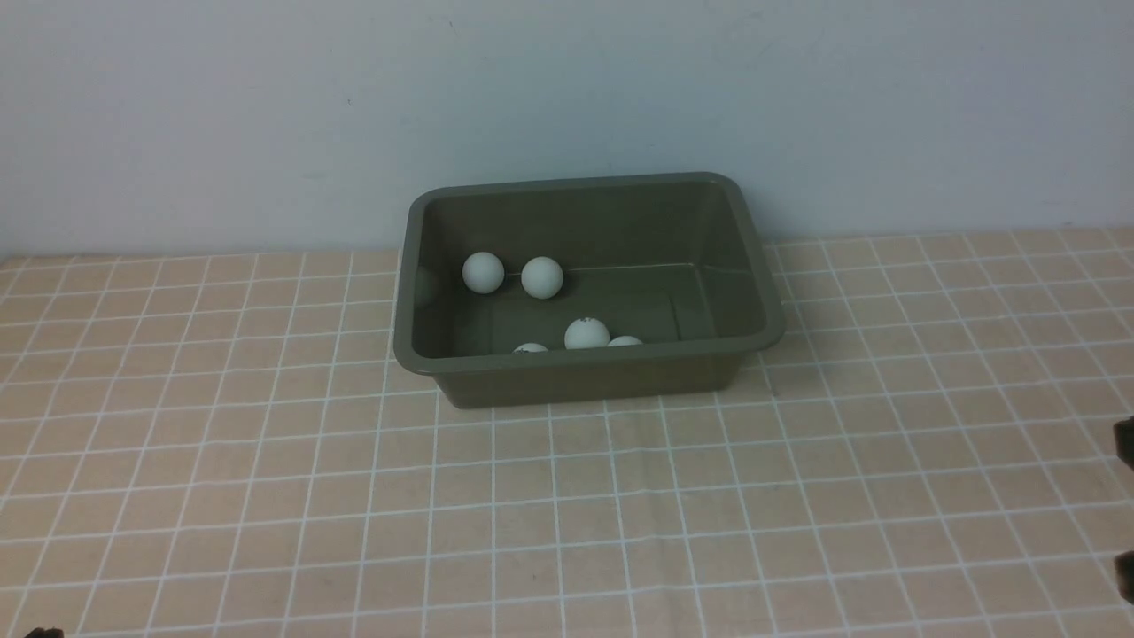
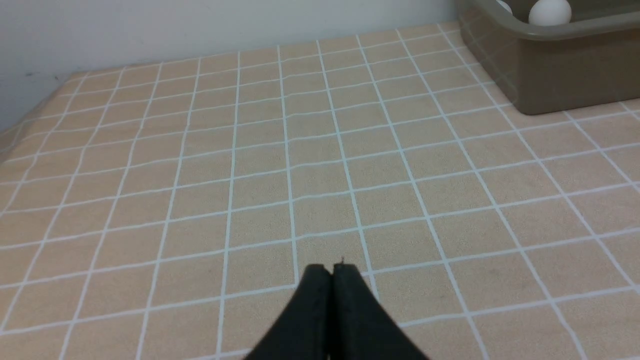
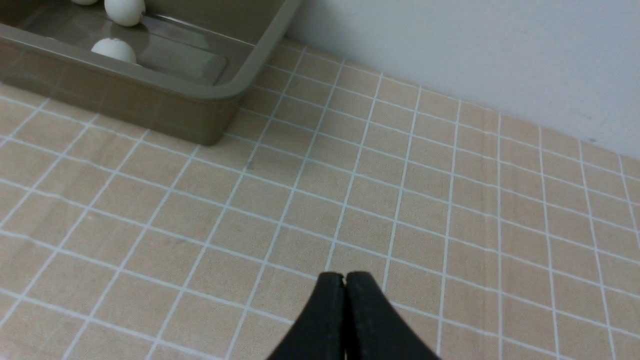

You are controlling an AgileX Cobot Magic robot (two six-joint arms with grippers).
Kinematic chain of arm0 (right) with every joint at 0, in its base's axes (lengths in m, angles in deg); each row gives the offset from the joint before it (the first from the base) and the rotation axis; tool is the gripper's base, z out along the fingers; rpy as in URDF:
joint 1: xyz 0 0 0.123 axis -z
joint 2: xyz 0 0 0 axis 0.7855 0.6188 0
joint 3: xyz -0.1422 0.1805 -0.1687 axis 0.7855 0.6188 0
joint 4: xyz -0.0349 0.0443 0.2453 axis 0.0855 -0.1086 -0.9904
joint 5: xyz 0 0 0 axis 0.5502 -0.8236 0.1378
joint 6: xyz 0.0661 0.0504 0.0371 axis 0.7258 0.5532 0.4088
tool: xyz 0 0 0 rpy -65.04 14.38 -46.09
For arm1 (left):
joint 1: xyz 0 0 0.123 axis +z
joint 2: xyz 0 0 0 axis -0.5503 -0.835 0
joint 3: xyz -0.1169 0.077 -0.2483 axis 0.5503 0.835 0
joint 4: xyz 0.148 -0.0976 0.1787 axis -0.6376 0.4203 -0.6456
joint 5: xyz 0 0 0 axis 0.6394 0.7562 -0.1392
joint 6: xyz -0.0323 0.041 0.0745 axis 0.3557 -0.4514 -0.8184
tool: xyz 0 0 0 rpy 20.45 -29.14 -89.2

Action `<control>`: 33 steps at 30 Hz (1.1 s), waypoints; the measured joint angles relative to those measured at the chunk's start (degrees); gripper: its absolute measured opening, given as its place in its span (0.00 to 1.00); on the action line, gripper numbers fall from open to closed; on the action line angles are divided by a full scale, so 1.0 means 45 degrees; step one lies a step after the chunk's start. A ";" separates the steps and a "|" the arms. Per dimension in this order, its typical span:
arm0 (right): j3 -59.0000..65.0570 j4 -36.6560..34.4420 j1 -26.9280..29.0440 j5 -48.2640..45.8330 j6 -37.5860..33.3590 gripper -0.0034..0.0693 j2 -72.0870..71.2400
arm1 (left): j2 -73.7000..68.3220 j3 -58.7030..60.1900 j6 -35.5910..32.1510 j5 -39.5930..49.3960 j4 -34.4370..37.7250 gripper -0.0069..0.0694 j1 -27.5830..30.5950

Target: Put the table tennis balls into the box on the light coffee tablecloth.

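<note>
The olive-green box stands on the light coffee tablecloth at the back centre. Several white table tennis balls lie inside it: two near its far left wall, others against the near wall. In the left wrist view the box shows two balls over its rim. The right wrist view shows a ball in the box. My left gripper is shut and empty above bare cloth. My right gripper is likewise shut and empty, away from the box.
A pale wall rises right behind the box. Dark bits of my right arm show at the front view's right edge. The cloth's left edge drops off near the wall in the left wrist view.
</note>
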 joint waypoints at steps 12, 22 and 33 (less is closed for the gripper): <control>0.3467 -0.0771 0.3064 0.1637 0.0562 0.02 -0.3682 | 0.0000 0.0000 0.0000 0.0036 -0.0004 0.00 0.0004; 0.6032 -0.1418 0.3192 0.3036 0.0622 0.02 -0.7316 | 0.0000 0.0000 0.0000 0.0036 -0.0015 0.00 0.0004; 0.6056 -0.1506 0.3192 0.1177 0.0656 0.02 -0.8500 | 0.0000 0.0000 0.0000 0.0036 -0.0015 0.00 0.0004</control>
